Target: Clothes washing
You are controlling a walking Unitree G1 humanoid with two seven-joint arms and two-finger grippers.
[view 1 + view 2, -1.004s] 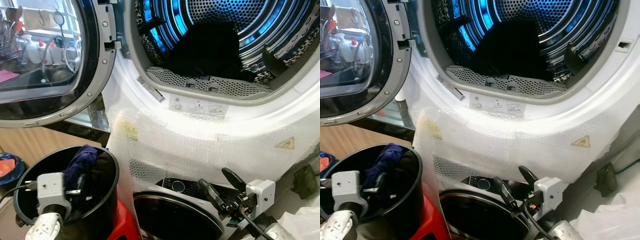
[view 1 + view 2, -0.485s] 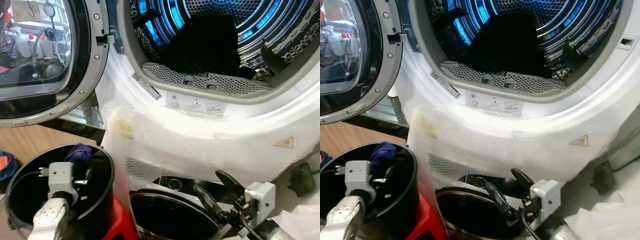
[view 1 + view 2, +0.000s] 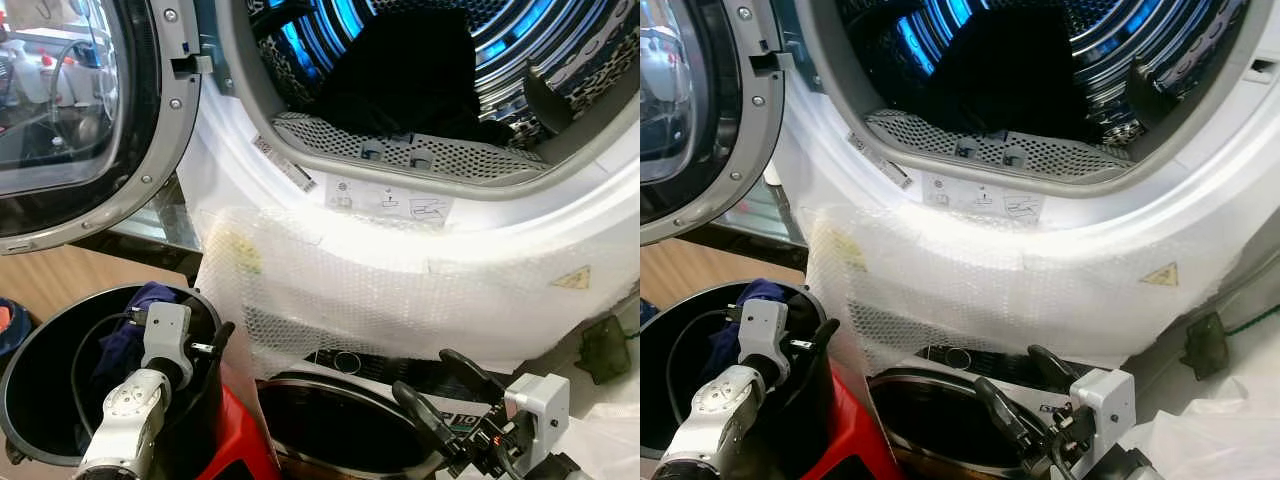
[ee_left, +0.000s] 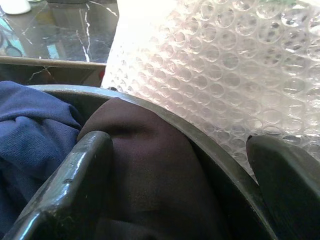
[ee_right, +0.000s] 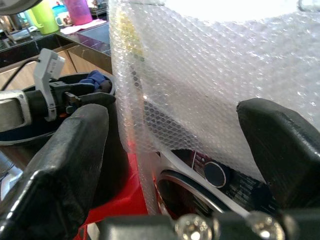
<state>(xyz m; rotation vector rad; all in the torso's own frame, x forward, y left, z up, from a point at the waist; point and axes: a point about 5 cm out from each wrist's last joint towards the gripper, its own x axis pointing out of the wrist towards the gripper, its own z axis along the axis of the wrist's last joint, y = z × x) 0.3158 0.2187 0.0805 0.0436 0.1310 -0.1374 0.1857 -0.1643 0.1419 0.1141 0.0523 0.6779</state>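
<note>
Black bucket [image 3: 25,420] holding blue cloth [image 3: 128,335] and dark brown cloth [image 4: 150,180] draped at its rim, bucket standing beside a red stand [image 3: 240,445], brown wooden surface [image 3: 60,280] behind, white plastic sheet [image 3: 1210,430] on the floor at right

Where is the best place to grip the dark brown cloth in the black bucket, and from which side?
Probably at the raised fold of the dark brown cloth lying against the black bucket rim, coming from above. The left claw is open, one finger on the cloth, the other outside the rim, so shifting inward seems needed.
</note>
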